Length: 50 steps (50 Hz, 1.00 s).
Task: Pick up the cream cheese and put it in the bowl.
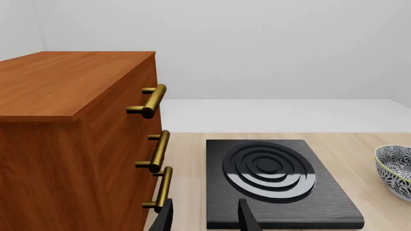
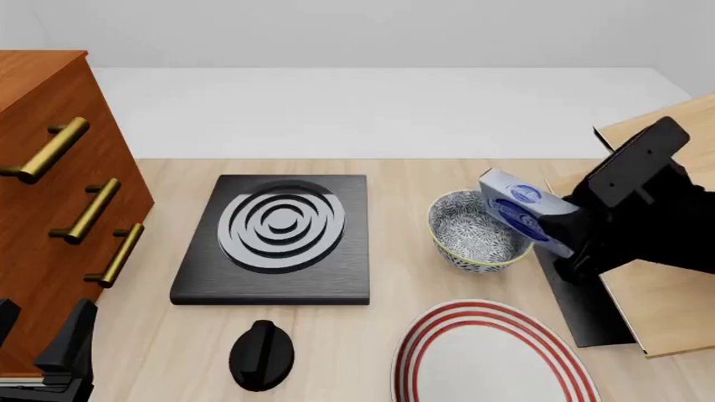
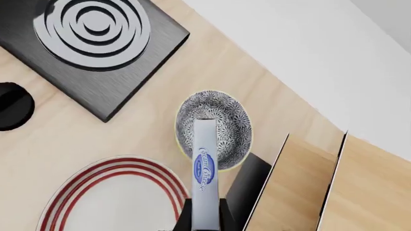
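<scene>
— Looking along the left tool (image 1: 204,216) first: fingers apart, holding nothing, hanging low beside the wooden cabinet (image 1: 70,139) with brass handles. Ahead, only the black stove plate (image 1: 273,183) and, at the far edge, a piece of the bowl (image 1: 395,168). No cream cheese visible from this side.

— And from the front?

— Seen there: right tool (image 2: 564,239) closed on the cream cheese (image 2: 523,209), box lifted off the surface (image 2: 391,180) and tilted, logo side showing, hanging just above the near-right rim of the bowl (image 2: 475,239). Left tool (image 2: 45,352) parked in the lower corner, open and idle. Also a black knob (image 2: 261,355) and a red-ringed plate (image 2: 491,356) in front, carrying nothing.

— So which step, by judgement?

— Carrying finished, probably; placing in hand. Next move: lowering a little toward the middle of the bowl, then opening the fingers.

— And the right wrist picture?

— Showing the cream cheese (image 3: 204,168) edge-on, clamped between the fingers, reaching over the bowl (image 3: 224,113). Inside of the bowl empty as far as visible, part hidden behind the box. Plate (image 3: 109,197) beside it bare too.
</scene>
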Tool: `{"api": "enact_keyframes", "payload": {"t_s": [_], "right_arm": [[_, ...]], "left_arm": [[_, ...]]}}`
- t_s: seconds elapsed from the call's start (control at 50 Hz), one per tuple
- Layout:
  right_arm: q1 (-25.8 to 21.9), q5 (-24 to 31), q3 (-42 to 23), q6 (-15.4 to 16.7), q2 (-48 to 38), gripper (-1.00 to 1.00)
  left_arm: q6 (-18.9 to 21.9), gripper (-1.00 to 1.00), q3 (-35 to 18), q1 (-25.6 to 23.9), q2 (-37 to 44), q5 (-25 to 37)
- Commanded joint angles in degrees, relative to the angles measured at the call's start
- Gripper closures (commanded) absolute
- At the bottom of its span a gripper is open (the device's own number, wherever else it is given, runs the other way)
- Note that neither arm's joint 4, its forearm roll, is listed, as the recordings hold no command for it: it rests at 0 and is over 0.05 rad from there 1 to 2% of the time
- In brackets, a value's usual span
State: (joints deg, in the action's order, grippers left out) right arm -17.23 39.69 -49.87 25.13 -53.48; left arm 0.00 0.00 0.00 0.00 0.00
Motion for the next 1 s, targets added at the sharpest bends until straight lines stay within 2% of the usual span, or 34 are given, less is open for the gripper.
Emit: {"api": "enact_keyframes", "payload": {"t_s": [0.02,0.48,1.0], "right_arm": [[2.9,-0.9,-0.2,-0.9,-2.6,1.0],[5.6,-5.7,0.3,-2.2,-10.0,1.0],[5.3,-11.6,0.2,-3.0,-16.6,1.0]], "left_arm": [[0.0,-1.0,0.0,0.0,0.0,0.0],[0.0,-1.0,0.0,0.0,0.0,0.0],[0.0,-1.0,0.0,0.0,0.0,0.0]]}}
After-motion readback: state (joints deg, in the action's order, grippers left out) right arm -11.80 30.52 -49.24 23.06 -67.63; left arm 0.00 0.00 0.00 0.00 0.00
